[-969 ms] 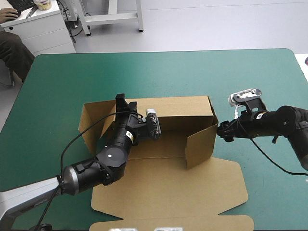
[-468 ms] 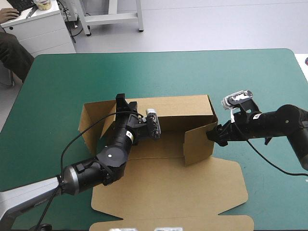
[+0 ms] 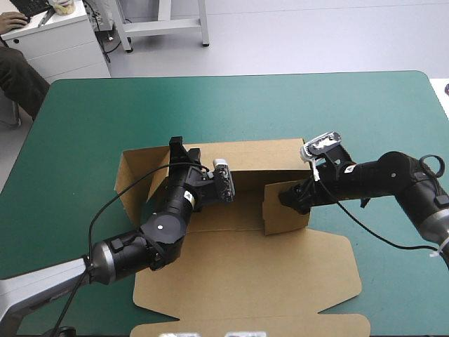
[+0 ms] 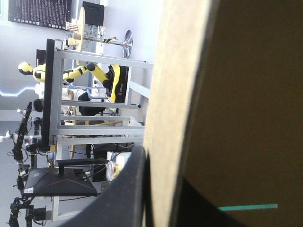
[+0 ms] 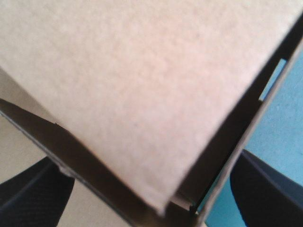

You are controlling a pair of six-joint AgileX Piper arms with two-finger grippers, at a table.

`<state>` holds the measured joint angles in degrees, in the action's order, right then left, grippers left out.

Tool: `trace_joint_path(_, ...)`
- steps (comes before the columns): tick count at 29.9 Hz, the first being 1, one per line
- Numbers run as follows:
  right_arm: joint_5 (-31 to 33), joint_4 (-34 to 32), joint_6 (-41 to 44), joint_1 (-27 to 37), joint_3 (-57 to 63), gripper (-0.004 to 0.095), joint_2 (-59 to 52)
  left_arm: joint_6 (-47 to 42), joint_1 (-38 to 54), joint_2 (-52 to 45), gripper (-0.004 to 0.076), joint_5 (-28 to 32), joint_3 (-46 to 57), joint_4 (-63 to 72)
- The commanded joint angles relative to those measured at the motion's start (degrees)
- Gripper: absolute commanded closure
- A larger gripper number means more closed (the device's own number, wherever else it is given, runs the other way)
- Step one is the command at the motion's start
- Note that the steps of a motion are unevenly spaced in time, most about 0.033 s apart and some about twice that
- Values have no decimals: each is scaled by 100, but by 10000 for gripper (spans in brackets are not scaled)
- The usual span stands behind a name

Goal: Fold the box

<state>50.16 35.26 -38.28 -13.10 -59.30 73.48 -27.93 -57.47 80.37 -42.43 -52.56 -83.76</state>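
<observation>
Left fingers [image 3: 175,149] are clamping the box's [image 3: 245,274] back wall in the high view, around 10 o'clock of the tray. The box is sitting mid-worktop [image 3: 91,126], lid lying flat toward 6 o'clock, and the right fingers [image 3: 287,199] are touching the 3 o'clock end flap [image 3: 280,214].

Left wrist: left fingers [image 4: 123,194] are pinching brown board edge-on.

Right wrist: right fingers [image 5: 33,189] are standing wide apart, gripping nothing, with the end flap [image 5: 142,85] looming between them.

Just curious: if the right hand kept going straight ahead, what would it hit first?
The upright side flap of the box, right in front of the open right hand, perhaps touching it.
</observation>
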Motion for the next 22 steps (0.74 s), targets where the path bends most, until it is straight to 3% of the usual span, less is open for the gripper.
trace_joint_path(1,-827,-28,32,-191,-138,106,-120,-141,-24,-162,734,37,-123,-58)
trace_joint_path(5,-1043,-65,43,-217,-138,175,-120,-141,-24,-162,734,50,-123,96)
trace_joint_path(9,-1043,-89,-13,-217,-138,334,-120,-141,-24,-162,734,102,-123,346)
trace_joint_path(14,-886,-89,-108,-217,-138,698,-120,-141,-24,-162,734,115,-123,388)
trace_joint_path(18,-653,-63,-309,-217,-138,929,-120,-141,-24,-162,734,137,-123,412)
trace_joint_path(22,-723,-63,-266,-217,-138,924,-120,-141,-24,-162,733,217,-123,425)
